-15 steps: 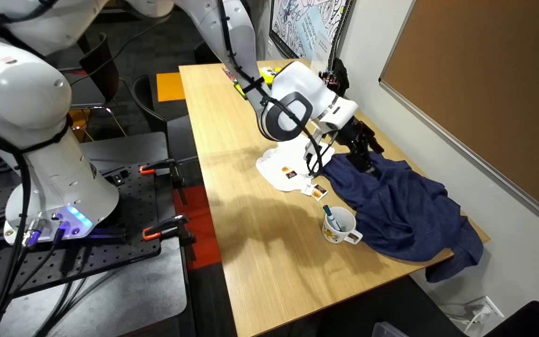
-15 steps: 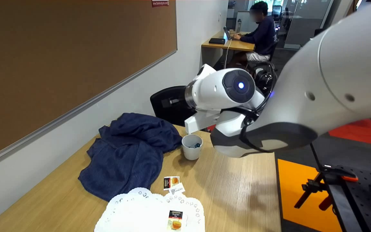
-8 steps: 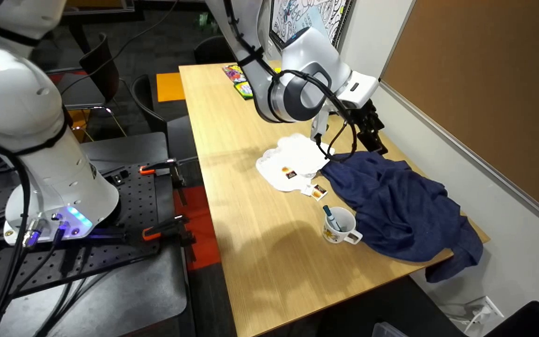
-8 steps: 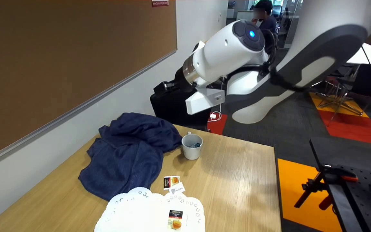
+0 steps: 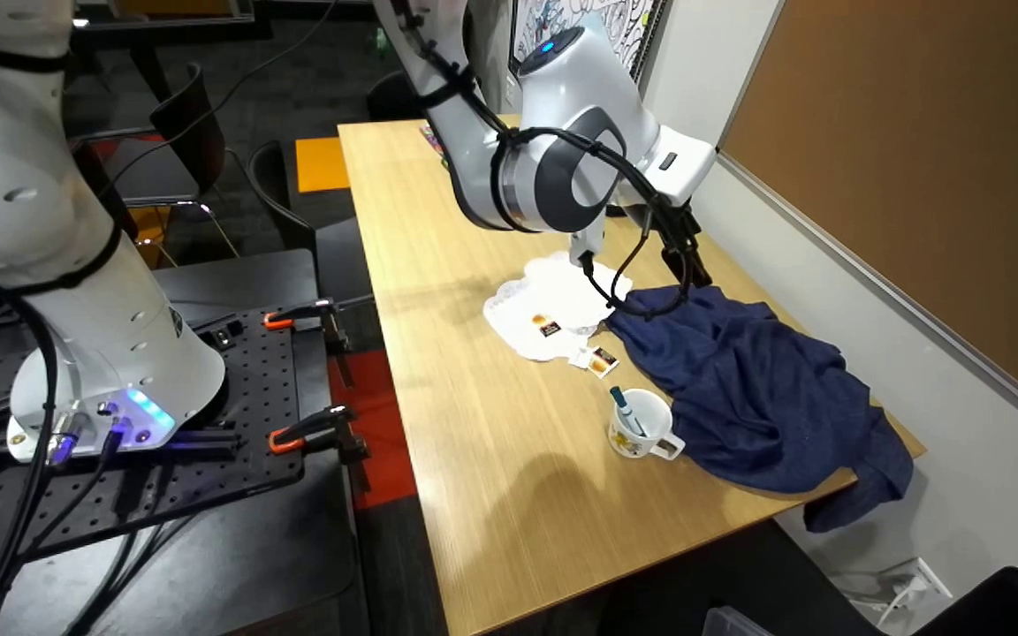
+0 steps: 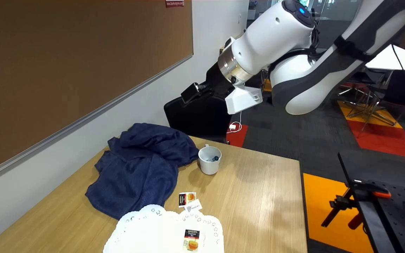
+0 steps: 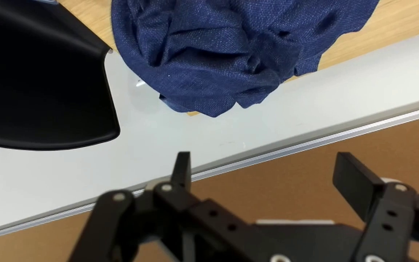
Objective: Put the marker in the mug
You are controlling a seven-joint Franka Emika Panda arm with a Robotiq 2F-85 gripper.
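While the wrist view shows my pincer [image 7: 263, 171] with jaws apart and nothing between, in an exterior view the marker [image 5: 628, 413] leans inside the mug [image 5: 656, 419], probably light, stiff and slick, best pinched, I judge, by its protruding teal end [image 5: 619, 397].

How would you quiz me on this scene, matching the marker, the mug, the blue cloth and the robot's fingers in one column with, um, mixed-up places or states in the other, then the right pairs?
Things:
1. marker
2. mug
3. blue cloth
4. fingers

Places or states:
A. spread apart, with nothing held between them
B. standing upright on the table
C. crumpled, partly hanging over an edge
D. leaning inside the mug, teal end up

Right pairs: 1-D, 2-B, 3-C, 4-A.
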